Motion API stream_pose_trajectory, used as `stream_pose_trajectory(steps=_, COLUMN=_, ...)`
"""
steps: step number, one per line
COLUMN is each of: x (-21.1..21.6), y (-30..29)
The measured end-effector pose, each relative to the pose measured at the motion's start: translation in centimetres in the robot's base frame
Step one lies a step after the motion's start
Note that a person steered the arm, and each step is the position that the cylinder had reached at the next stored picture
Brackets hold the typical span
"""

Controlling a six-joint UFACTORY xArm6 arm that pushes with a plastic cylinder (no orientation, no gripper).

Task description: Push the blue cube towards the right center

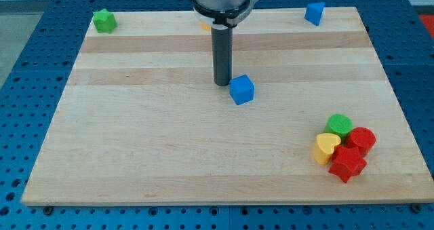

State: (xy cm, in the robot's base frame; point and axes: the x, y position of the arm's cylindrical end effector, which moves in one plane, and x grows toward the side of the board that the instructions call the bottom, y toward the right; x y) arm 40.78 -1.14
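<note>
You have the blue cube (241, 89) sitting a little above the middle of the wooden table (135, 142), roughly midway between its left and right edges. My tip (222, 85) stands just to the view's left of that cube, close beside its upper left corner; whether the two actually touch you cannot settle from this angle. There is no gripper on this arm to open or close, only the straight dark rod, and it holds nothing.

The top of the rod's metal mount (222, 1) is cut off by the view's top edge. Behind the rod, near the table's top edge, a small orange sliver (204, 26) peeks out; most of it is hidden, so its shape cannot be made out.

A second blue block (314, 13) sits near the table's top right corner, and a green block (104, 20) at the top left corner. Near the bottom right corner a tight cluster lies together: a green cylinder (339, 125), a red cylinder (361, 140), a yellow heart-shaped block (326, 147) and a red star-like block (348, 163), partly overlapping, so their outlines are hard to separate.
</note>
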Motion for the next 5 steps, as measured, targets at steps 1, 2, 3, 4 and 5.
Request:
stream_pose_trajectory(steps=1, x=2.4, y=-1.8)
stream_pose_trajectory(steps=2, x=2.7, y=-1.9)
stream_pose_trajectory(steps=3, x=3.3, y=0.7)
stream_pose_trajectory(steps=4, x=3.0, y=4.8)
stream_pose_trajectory(steps=5, x=2.1, y=5.9)
